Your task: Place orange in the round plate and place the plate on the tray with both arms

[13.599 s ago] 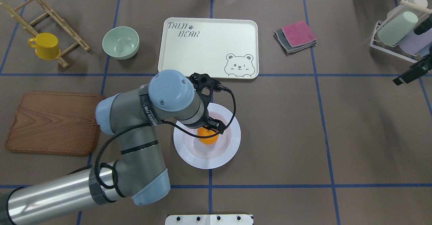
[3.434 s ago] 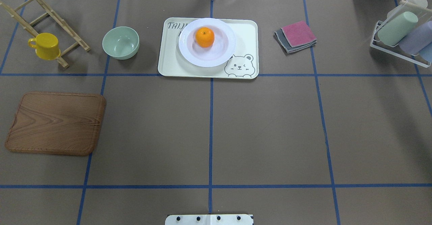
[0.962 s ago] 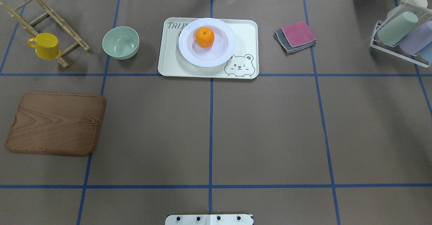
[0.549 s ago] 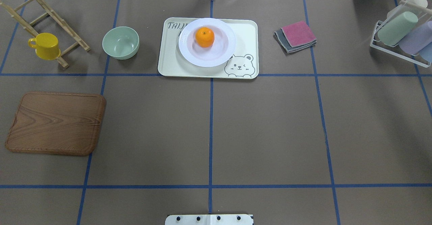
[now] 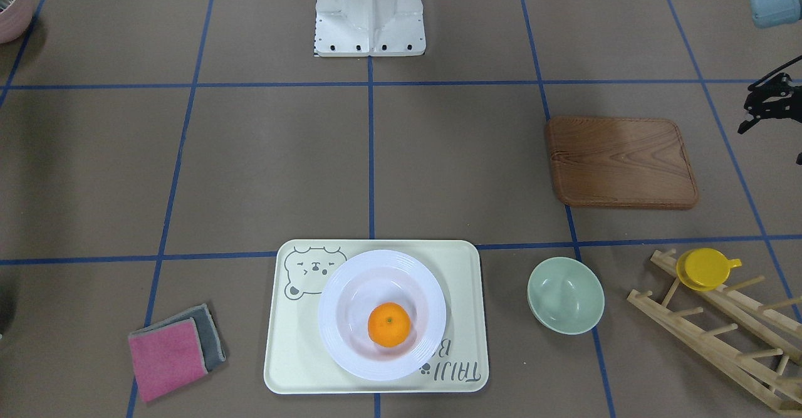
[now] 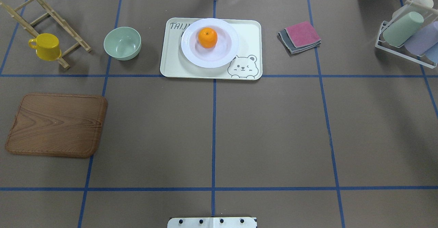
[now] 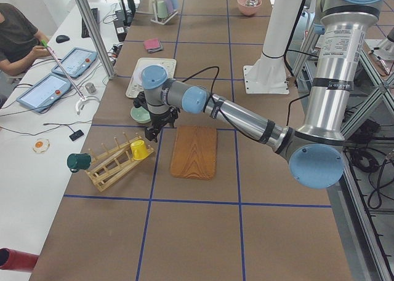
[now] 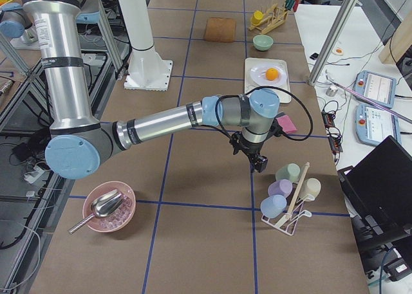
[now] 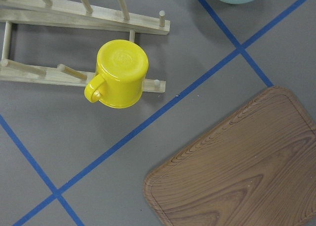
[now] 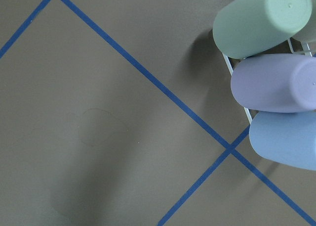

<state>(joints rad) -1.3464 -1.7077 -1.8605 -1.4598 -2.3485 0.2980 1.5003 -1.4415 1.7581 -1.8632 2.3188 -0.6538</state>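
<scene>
The orange [image 6: 207, 38] [image 5: 388, 324] lies in the white round plate [image 6: 191, 55] [image 5: 335, 343]. That plate stands on the cream bear tray [image 6: 171, 60] [image 5: 294, 355] at the table's far middle. Neither arm touches them. My left gripper [image 5: 761, 108] [image 7: 152, 132] hangs over the table between the wooden board and the yellow cup; it is open. My right gripper [image 8: 257, 161] hovers beside the rack of pastel cups, far from the tray, and it is open.
A brown wooden board [image 6: 56, 124], a pale green bowl [image 6: 122, 43] and a yellow cup [image 6: 46, 47] on a wooden rack lie on the left. Folded cloths [image 6: 300, 36] and a cup rack [image 6: 407, 33] are on the right. A pink bowl [image 8: 108, 207] holds a scoop.
Since the oldest frame the plate with the orange has gone from the table's middle onto the tray, and the left arm has left the overhead view. Nothing moved in the last seconds.
</scene>
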